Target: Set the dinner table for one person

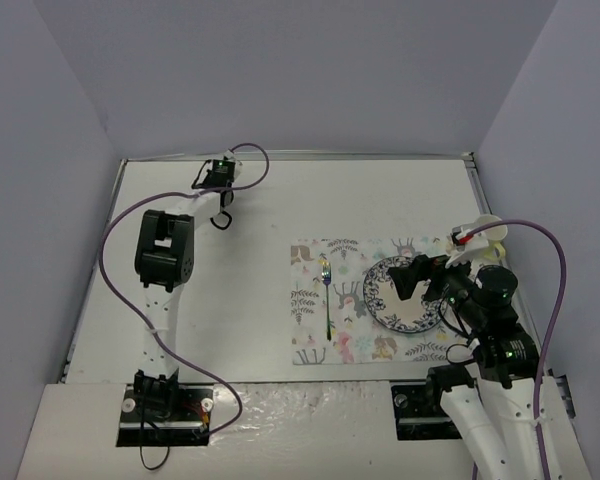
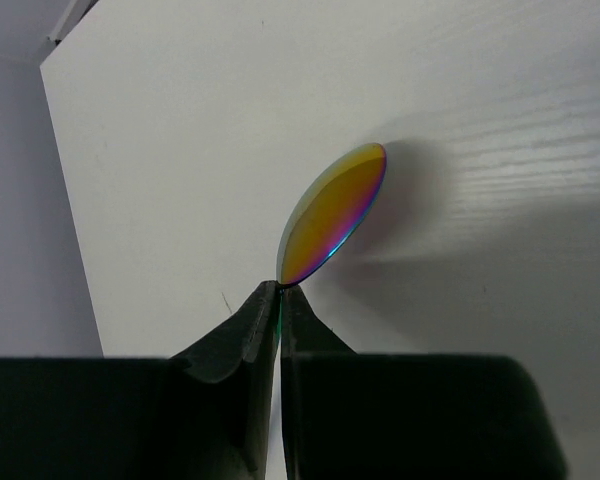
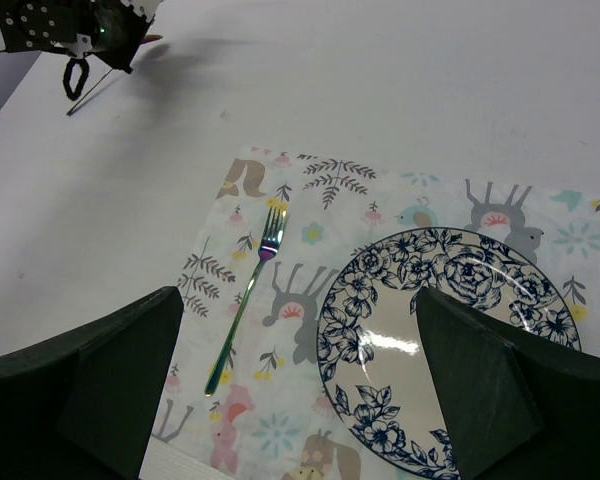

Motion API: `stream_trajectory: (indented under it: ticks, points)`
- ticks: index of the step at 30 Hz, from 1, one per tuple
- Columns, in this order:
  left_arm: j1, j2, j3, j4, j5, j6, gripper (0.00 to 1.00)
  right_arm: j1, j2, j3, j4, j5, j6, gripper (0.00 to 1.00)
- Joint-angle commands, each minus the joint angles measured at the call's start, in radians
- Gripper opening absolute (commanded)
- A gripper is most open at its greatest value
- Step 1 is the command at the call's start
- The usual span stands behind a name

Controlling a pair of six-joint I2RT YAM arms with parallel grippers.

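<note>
At the back left of the dinner table (image 1: pixel 250 330), my left gripper (image 2: pixel 279 290) is shut on a rainbow-tinted spoon (image 2: pixel 332 215). The spoon's bowl sticks out past the fingertips and throws a shadow on the tabletop; its handle is hidden between the jaws. The top view shows this gripper (image 1: pixel 221 217) far from the mat. A pastel animal-print mat (image 1: pixel 315 300) holds a rainbow fork (image 1: pixel 327 295) and a blue-flowered plate (image 1: pixel 395 305). My right gripper (image 1: pixel 415 280) hovers open above the plate (image 3: pixel 430 340), nothing between its fingers, with the fork (image 3: pixel 248 295) to its left.
A white object (image 1: pixel 485 235) sits by the table's right edge, partly hidden behind the right arm. Purple cables loop from both arms. Grey walls close in the table at the back and on both sides.
</note>
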Motion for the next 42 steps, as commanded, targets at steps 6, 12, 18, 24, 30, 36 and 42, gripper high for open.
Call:
stream_trajectory:
  ticks: [6,12,18,24,30,36,42]
  points:
    - [-0.001,-0.439,-0.104,-0.074,0.359,-0.587,0.0,0.007,0.098,0.032,0.105,-0.049,0.054,1.0]
    - [-0.004,-0.659,-0.342,0.089,0.611,-0.934,0.0,0.012,0.19,0.061,0.206,-0.11,0.122,0.99]
    - [-0.031,-0.808,-0.59,0.384,0.801,-1.279,0.0,0.067,0.268,0.052,0.38,-0.152,0.198,0.96]
    - [-0.123,-0.862,-0.701,0.53,0.861,-1.412,0.0,0.237,0.399,0.065,0.487,-0.068,0.191,0.94]
    - [-0.196,-0.863,-0.768,0.658,0.881,-1.498,0.0,0.413,0.573,0.118,0.519,0.074,0.118,0.93]
    - [-0.268,-0.858,-0.809,0.724,0.891,-1.529,0.0,0.5,0.698,0.175,0.533,0.166,0.069,0.87]
    - [-0.314,-0.853,-0.824,0.755,0.891,-1.532,0.0,0.521,0.794,0.237,0.533,0.197,0.034,0.74]
